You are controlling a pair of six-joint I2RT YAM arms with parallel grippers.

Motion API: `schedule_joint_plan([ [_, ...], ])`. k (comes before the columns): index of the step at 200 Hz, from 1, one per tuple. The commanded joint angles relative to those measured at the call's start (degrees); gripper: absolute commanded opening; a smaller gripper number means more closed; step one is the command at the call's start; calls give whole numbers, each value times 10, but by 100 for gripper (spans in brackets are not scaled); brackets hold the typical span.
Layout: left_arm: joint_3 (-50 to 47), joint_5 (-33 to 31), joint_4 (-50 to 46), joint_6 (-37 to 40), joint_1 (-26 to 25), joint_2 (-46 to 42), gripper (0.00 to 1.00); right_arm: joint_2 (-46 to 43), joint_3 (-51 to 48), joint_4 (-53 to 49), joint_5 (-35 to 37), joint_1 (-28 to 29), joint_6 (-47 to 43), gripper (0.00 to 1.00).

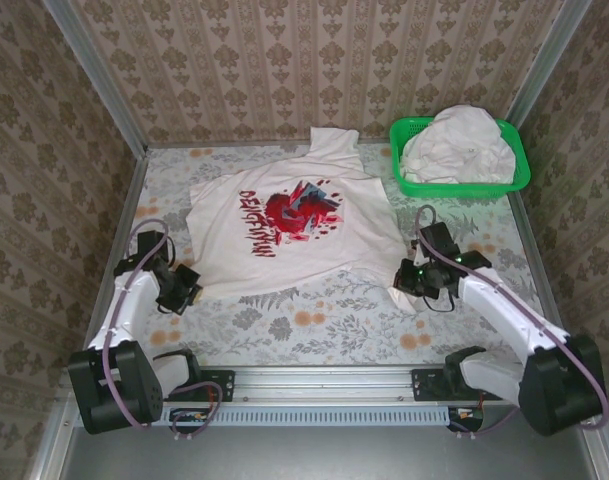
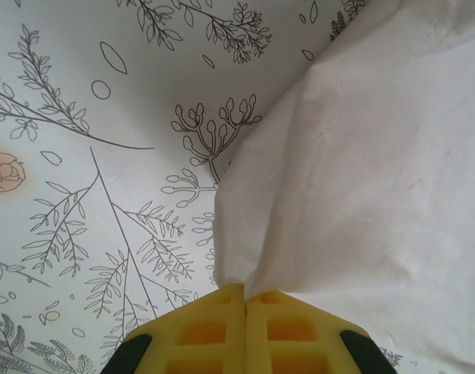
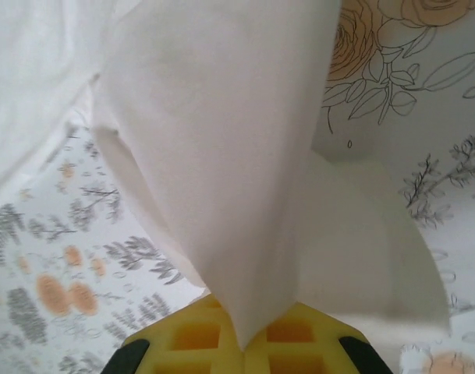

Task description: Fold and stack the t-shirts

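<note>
At the left near corner of the table (image 1: 314, 320), the left gripper (image 1: 187, 284) sits low with its yellow fingers (image 2: 198, 331) closed on a corner of the printed t-shirt (image 1: 294, 215); the left wrist view shows the white cloth running right into the seam between them. From there the shirt spreads flat across the middle of the table, graphic up, with one part riding up against the far wall. Its red lettering runs near to far, so I judge it lies sideways, though I can't tell which end is the collar.

On the right, the right gripper (image 1: 406, 280) is likewise clamped on the shirt's other near corner, a fold of fabric draped over its fingers (image 3: 299, 335). The near edge runs left to right between the two claws, and the whole body of the shirt lies away from them, toward the far wall. Each arm is about equally close to its own corner, so a fold would likely carry this edge forward over the print.

Far right, a second white t-shirt (image 1: 454, 145) is heaped in the green basket (image 1: 454, 187).
</note>
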Motion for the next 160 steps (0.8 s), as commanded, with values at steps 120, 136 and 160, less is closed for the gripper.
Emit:
schedule_joint_plan([
  [120,66,32,-3,-15,39,26,0,163,200,-93,-119,-79,79,1],
  [136,85,16,-8,-5,41,47,0,215,245,-112,-115,-90,83,1],
  [160,117,15,-9,2,50,82,0,278,307,-126,-127,-98,88,1],
])
